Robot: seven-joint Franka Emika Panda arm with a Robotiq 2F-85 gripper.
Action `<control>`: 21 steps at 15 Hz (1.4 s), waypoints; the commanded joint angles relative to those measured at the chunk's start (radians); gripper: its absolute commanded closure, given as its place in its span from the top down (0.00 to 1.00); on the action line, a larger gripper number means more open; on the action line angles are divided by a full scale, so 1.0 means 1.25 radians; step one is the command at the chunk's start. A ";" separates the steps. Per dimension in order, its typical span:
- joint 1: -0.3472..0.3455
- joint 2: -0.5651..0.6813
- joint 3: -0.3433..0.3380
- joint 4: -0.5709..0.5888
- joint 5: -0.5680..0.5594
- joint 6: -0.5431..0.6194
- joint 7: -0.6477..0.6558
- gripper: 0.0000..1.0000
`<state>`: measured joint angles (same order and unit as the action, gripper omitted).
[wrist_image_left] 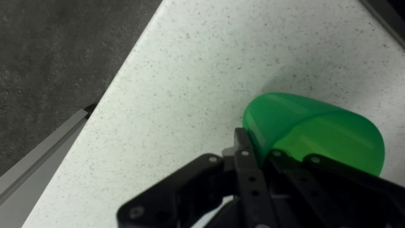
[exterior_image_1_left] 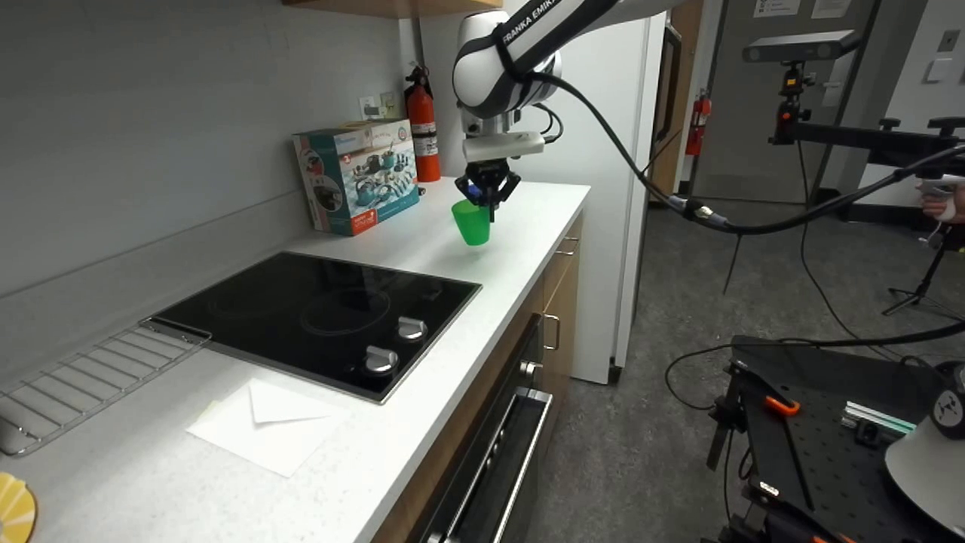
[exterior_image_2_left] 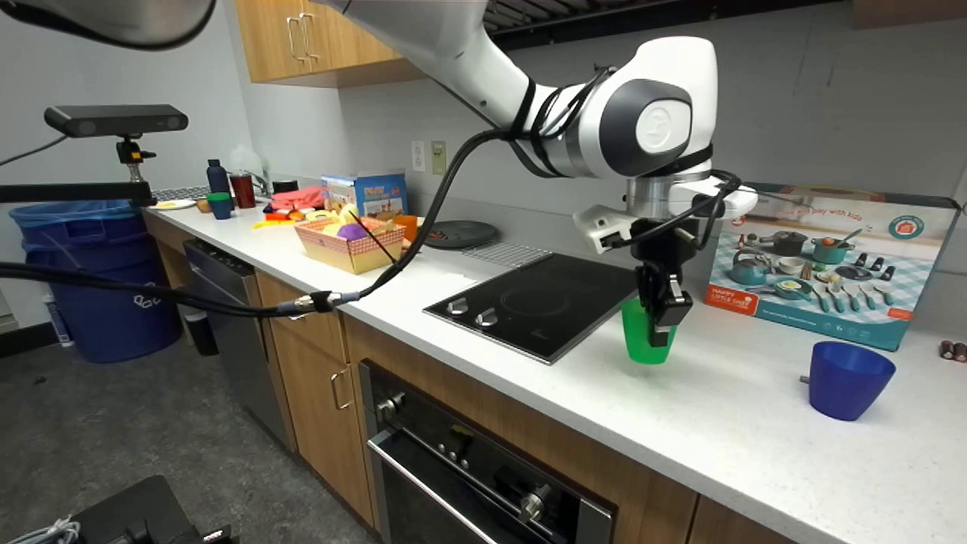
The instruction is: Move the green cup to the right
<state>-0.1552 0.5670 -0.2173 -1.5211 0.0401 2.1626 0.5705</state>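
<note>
The green cup (exterior_image_1_left: 470, 225) hangs from my gripper (exterior_image_1_left: 491, 210) and seems a little above the white counter; it also shows in an exterior view (exterior_image_2_left: 638, 340). In the wrist view the cup (wrist_image_left: 332, 141) has its open mouth toward the lower right. My gripper (wrist_image_left: 256, 150) is shut on the cup's wall near the rim. One finger lies along the outside of the wall. The other seems to be inside the cup, with its tip hidden. The gripper also shows in an exterior view (exterior_image_2_left: 665, 325), where it covers part of the cup.
A dark blue cup (exterior_image_2_left: 848, 385) stands on the counter near a toy box (exterior_image_2_left: 816, 264). A black cooktop (exterior_image_2_left: 536, 302) lies beside the green cup. The counter's front edge (wrist_image_left: 126, 63) shows in the wrist view. A fire extinguisher (exterior_image_1_left: 424, 136) stands behind the box.
</note>
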 commanded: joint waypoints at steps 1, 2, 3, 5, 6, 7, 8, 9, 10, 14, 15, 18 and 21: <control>0.020 0.007 -0.004 0.001 0.005 0.006 0.042 0.01; 0.018 0.010 0.003 0.001 0.011 -0.005 0.032 0.01; 0.022 0.011 0.004 -0.003 0.008 -0.003 0.032 0.01; 0.027 0.015 0.008 -0.007 0.009 -0.002 0.028 0.01; 0.030 0.016 0.010 -0.009 0.008 -0.002 0.028 0.01; 0.033 0.019 0.011 -0.011 0.008 -0.002 0.029 0.01; 0.037 0.020 0.011 -0.014 0.006 -0.001 0.032 0.01; 0.040 0.021 0.012 -0.016 0.005 -0.001 0.032 0.01; 0.044 0.020 0.011 -0.021 0.004 -0.001 0.033 0.01; 0.055 0.012 0.010 -0.027 0.001 -0.001 0.039 0.31; 0.057 0.011 0.010 -0.028 0.001 -0.001 0.041 0.36; 0.066 0.006 0.008 -0.031 -0.006 0.001 0.045 0.61; 0.074 -0.005 0.008 -0.036 -0.019 -0.004 0.034 0.82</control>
<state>-0.0805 0.5897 -0.2021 -1.5465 0.0361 2.1618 0.6050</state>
